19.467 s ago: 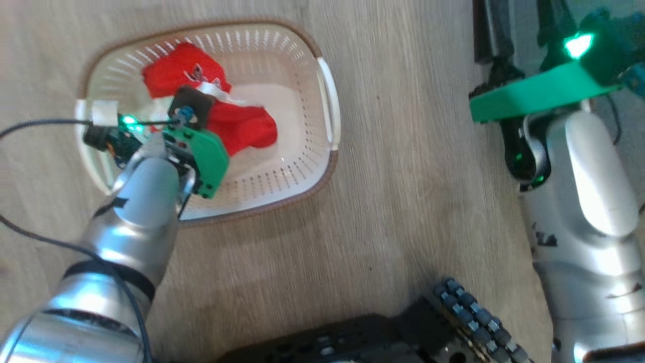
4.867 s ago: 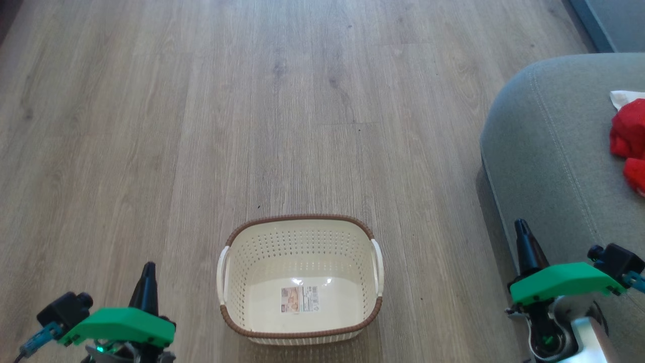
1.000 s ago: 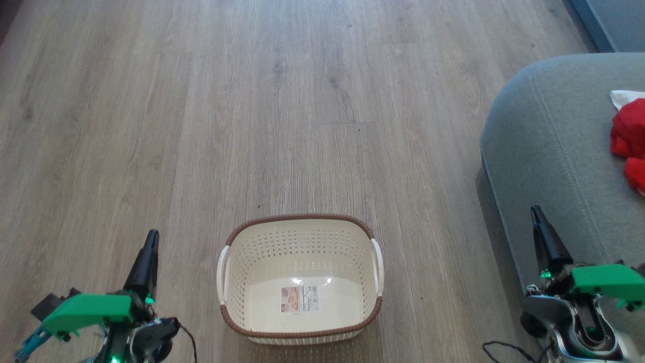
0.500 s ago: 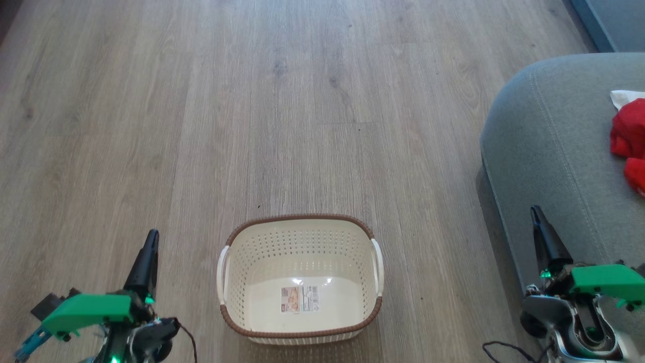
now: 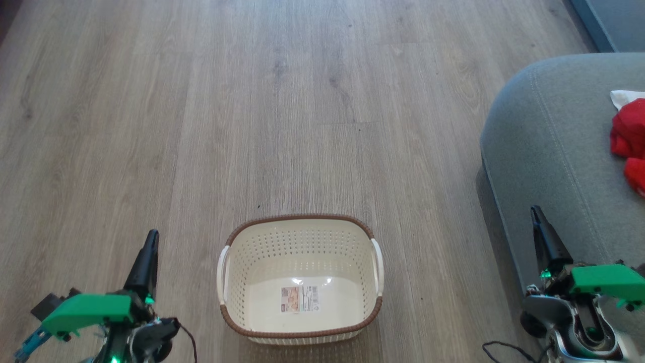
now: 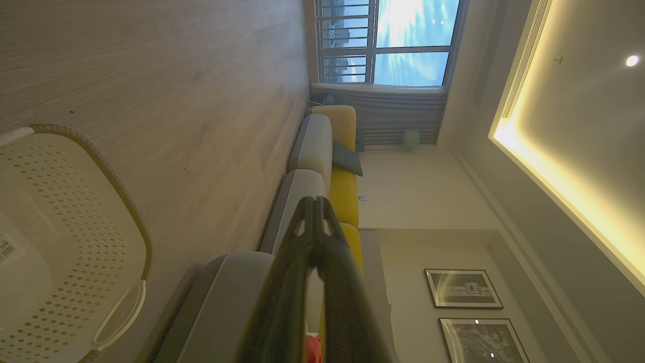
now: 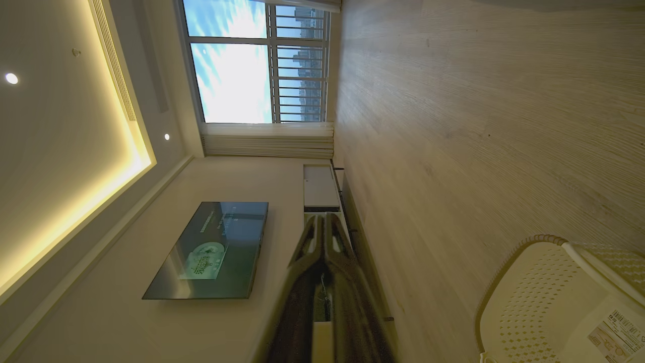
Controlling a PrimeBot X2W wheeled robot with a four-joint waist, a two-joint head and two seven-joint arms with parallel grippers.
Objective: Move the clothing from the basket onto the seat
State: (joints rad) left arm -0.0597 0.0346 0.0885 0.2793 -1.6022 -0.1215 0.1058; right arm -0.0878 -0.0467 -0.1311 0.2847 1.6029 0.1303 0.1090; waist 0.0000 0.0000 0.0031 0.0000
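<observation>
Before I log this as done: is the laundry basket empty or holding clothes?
Empty: the laundry basket shows its bare floor and label; the red clothing lies on the grey seat.

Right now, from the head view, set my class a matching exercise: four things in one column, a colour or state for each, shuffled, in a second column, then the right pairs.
Column one:
1. basket
2. clothing
3. seat
4. left gripper

Column two:
A. red, crumpled
B. shut, holding nothing
C. cream, perforated
D. grey, with stitched seams

Pairs: 1-C, 2-A, 3-D, 4-B
</observation>
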